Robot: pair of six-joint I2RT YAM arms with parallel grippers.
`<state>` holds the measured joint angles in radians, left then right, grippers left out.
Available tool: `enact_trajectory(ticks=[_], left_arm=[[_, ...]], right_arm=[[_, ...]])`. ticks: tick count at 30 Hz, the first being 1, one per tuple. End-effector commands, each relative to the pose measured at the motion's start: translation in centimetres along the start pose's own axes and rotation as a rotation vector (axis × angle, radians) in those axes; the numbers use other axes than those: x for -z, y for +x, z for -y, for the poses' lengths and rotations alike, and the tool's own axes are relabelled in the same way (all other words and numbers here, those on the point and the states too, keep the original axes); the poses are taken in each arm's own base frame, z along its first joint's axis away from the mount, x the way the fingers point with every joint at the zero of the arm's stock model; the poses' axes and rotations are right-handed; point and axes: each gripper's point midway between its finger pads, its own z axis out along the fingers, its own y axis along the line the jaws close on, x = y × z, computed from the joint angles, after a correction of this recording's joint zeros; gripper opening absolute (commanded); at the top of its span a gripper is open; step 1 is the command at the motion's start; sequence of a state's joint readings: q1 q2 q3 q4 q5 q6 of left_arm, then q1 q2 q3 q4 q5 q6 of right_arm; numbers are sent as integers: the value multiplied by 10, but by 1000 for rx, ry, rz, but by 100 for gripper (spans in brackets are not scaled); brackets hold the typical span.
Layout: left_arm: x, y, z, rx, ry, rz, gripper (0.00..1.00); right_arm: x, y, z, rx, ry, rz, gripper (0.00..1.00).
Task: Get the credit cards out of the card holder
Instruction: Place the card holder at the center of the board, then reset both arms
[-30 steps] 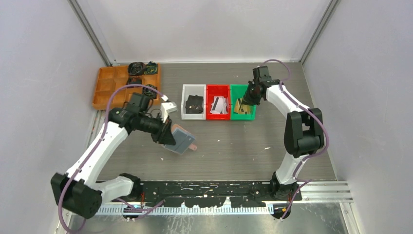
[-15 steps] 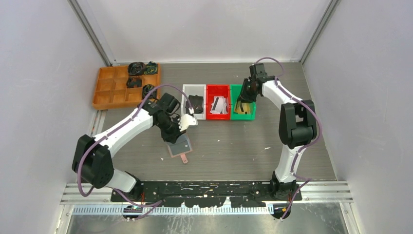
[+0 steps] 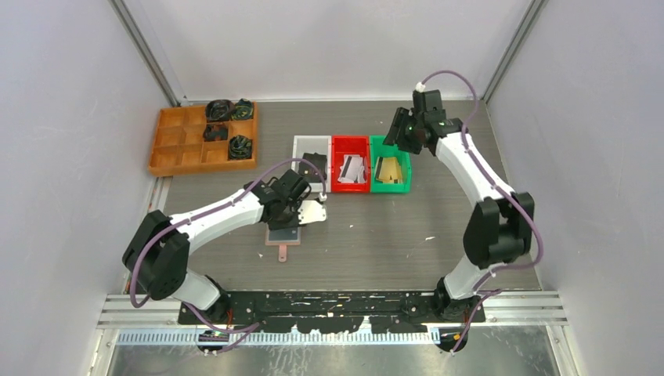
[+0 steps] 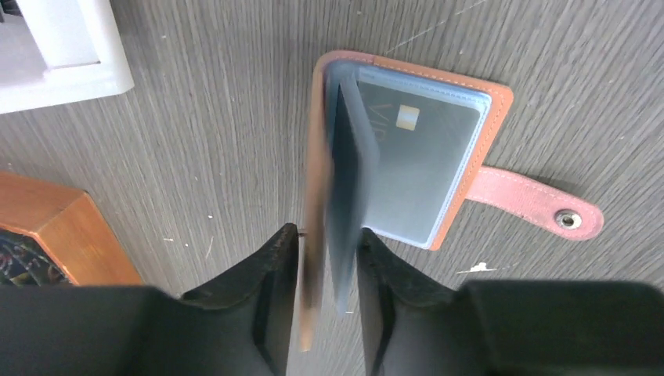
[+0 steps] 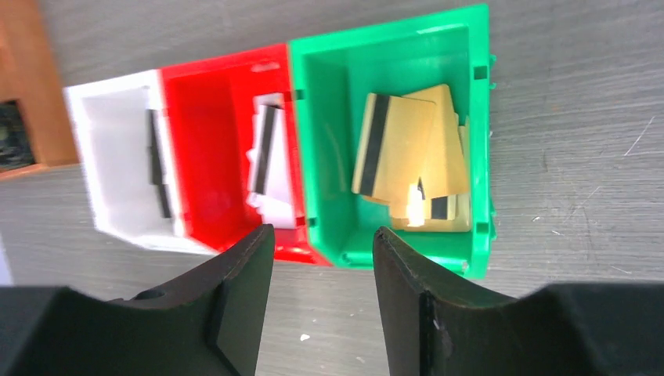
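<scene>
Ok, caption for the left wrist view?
Left hand opens around raised leaves of the open card holder, a grey card showing inside.

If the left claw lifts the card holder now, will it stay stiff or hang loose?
Probably loose: the card holder lies open, and the left claw is opening around its raised cover and sleeves. The thin strap would likely dangle. The clear sleeves look smooth, so they may slip.

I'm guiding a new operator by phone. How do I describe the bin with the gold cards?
On the table, right of the orange tray, three small bins stand in a row. It is the right-end green bin, next to the red bin, and the only one holding gold cards with black stripes.
</scene>
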<state>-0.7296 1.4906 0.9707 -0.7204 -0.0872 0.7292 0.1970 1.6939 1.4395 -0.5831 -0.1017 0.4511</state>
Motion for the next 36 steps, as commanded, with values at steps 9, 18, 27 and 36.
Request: enact_trajectory(ticks=[9, 18, 27, 36], left_arm=[[55, -34, 85, 153, 322, 220, 67], [107, -15, 2, 487, 248, 461, 63], [84, 79, -121, 1075, -240, 631, 100], [20, 109, -143, 1059, -430, 738, 100]], right_arm=[[92, -6, -43, -45, -228, 154, 57], [117, -1, 19, -18, -2, 390, 74], [119, 32, 163, -181, 541, 775, 93], [96, 23, 207, -300, 721, 922, 100]])
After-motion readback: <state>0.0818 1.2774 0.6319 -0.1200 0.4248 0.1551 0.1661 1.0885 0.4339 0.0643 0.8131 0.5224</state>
